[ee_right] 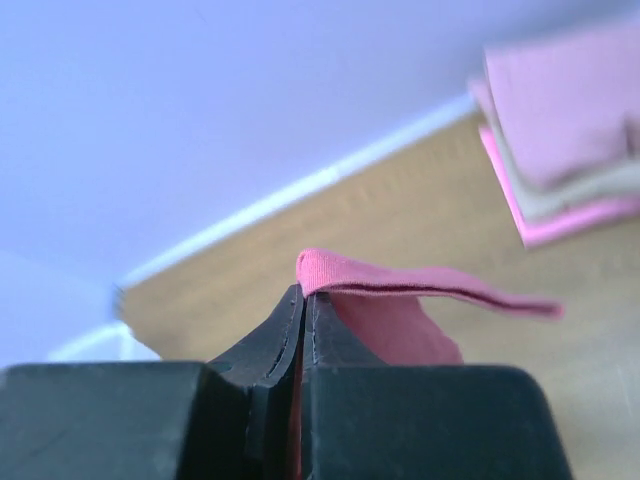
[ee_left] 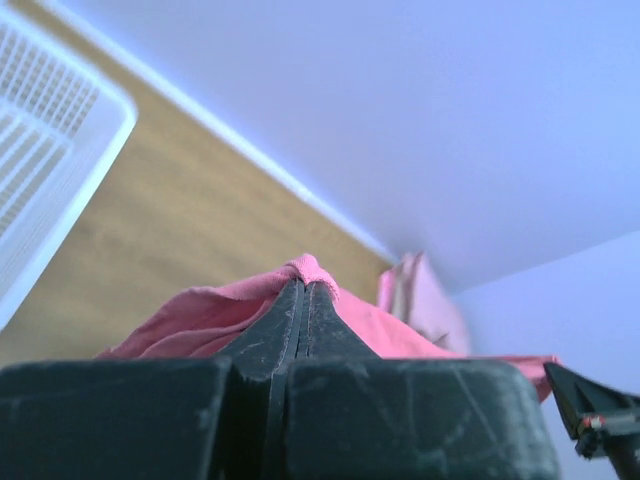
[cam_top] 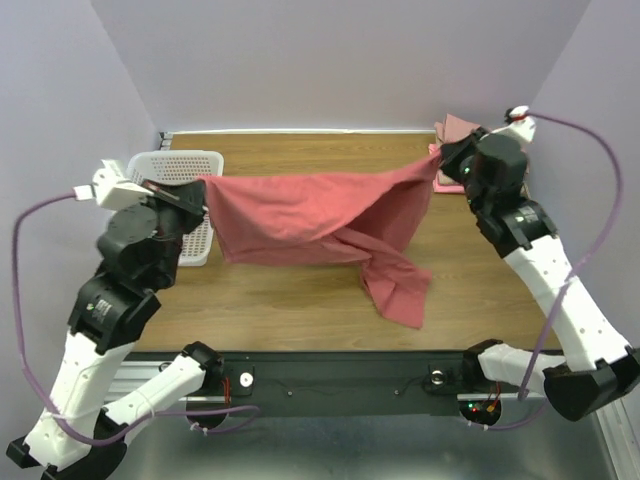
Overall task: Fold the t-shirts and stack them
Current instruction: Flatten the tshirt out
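The large coral-red shirt [cam_top: 320,215] hangs stretched between my two grippers above the table, its lower part drooping to the wood at the front right. My left gripper [cam_top: 203,192] is shut on the shirt's left edge; in the left wrist view [ee_left: 303,283] cloth [ee_left: 200,320] bunches over the closed tips. My right gripper [cam_top: 440,160] is shut on the right edge; in the right wrist view [ee_right: 303,292] a hem [ee_right: 400,285] folds over the tips. A stack of folded shirts [cam_top: 455,140], dusty-pink, tan and bright-pink [ee_right: 560,130], lies at the back right corner.
A white plastic mesh basket [cam_top: 180,190] stands at the back left, partly behind my left arm; it also shows in the left wrist view [ee_left: 50,150]. The wooden table [cam_top: 300,300] ends at lavender walls at the back and sides.
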Available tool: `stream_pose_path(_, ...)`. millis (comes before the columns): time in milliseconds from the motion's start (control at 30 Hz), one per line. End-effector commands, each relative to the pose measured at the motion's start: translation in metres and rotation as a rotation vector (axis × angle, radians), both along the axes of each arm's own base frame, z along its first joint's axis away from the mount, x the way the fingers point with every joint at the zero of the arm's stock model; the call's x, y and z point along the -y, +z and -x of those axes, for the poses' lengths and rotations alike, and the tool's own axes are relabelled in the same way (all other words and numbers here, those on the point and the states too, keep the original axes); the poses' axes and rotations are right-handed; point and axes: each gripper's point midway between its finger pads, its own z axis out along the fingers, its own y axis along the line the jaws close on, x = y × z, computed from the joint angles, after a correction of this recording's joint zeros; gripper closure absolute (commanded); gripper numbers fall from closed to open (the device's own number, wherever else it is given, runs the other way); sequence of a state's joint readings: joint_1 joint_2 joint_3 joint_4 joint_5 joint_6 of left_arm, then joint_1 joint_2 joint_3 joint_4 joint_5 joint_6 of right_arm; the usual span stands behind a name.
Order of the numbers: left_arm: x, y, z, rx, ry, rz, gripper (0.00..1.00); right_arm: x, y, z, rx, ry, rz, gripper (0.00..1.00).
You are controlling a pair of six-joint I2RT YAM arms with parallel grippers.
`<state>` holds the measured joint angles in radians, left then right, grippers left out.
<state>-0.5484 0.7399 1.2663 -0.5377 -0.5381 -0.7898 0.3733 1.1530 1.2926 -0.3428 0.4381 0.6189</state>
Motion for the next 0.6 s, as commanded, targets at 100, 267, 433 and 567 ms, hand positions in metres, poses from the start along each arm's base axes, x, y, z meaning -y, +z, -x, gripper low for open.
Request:
stream_pose_path(100, -0.041, 0.145, 0.047, 0.328, 0.054, 0.063, 1.0, 0.048, 0.155, 0.057, 0.309, -0.107, 0.015, 1.0)
stream_pose_path(267, -0.043, 0.18, 0.069, 0.414, -0.008, 0.078, 1.0, 0.05, 0.212, 0.098, 0.428, -0.032, -0.009, 1.0)
stream_pose_path(433, -0.041, 0.18, 0.072, 0.405, -0.023, 0.08, 1.0, 0.044, 0.229, 0.13, 0.472, 0.064, -0.023, 1.0)
stream_pose_path(567, -0.04, 0.187, 0.079, 0.426, -0.052, 0.084, 1.0, 0.046, 0.239, 0.144, 0.498, 0.08, -0.021, 0.99)
